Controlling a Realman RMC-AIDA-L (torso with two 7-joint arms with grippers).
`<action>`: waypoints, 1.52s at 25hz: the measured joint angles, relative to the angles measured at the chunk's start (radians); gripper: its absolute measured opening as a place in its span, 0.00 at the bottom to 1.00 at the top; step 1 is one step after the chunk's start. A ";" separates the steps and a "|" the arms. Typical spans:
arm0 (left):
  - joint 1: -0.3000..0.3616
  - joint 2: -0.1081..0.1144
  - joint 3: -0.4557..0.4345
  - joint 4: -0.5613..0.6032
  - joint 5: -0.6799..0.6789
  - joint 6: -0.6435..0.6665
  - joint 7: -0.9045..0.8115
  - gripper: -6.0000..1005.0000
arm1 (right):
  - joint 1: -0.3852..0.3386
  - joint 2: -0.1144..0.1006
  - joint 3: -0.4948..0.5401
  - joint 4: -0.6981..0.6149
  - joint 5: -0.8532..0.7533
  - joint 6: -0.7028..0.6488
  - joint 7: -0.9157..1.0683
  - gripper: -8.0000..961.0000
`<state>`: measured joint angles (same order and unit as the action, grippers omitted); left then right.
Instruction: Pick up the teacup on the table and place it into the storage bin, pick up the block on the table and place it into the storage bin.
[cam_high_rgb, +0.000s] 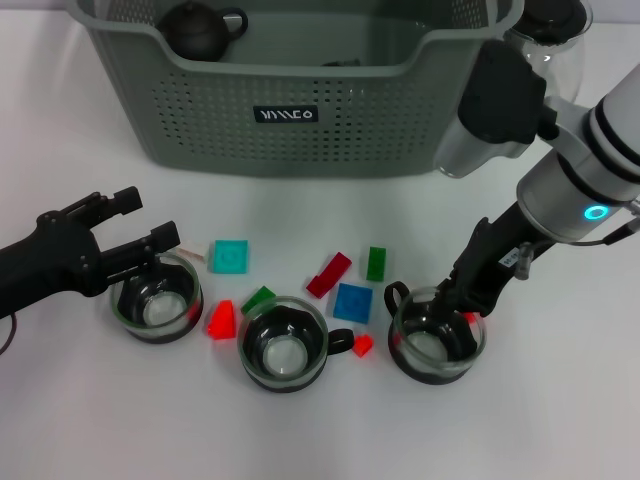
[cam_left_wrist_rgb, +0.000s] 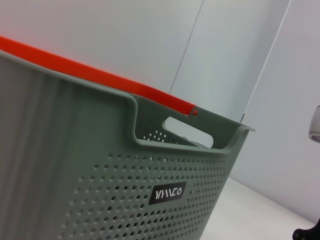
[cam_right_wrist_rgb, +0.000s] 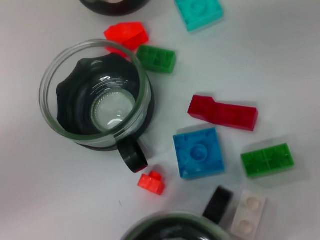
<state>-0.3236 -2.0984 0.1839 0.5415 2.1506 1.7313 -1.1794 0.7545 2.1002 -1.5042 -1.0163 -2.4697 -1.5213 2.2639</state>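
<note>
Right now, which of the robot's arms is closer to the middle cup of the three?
Roughly even, the right slightly nearer. The right gripper is at the right cup; the left gripper is over the left cup. The middle cup sits between, untouched.

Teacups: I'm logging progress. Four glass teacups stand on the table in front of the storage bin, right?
Not four: the head view shows three teacups, left, middle and right, on the table in front of the storage bin.
</note>
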 joint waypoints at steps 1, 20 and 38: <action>0.000 0.000 0.000 0.000 0.000 0.000 0.000 0.84 | 0.002 -0.001 0.008 -0.001 0.000 -0.008 0.001 0.28; -0.011 0.001 -0.001 0.000 0.000 -0.002 -0.003 0.84 | -0.130 -0.002 0.697 -0.458 0.640 -0.108 -0.117 0.07; -0.023 -0.004 0.002 -0.003 0.000 -0.002 -0.006 0.84 | 0.444 -0.003 0.266 0.325 -0.352 0.674 0.461 0.07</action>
<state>-0.3468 -2.1026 0.1857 0.5383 2.1506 1.7296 -1.1857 1.1986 2.0975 -1.2382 -0.6910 -2.8217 -0.8477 2.7254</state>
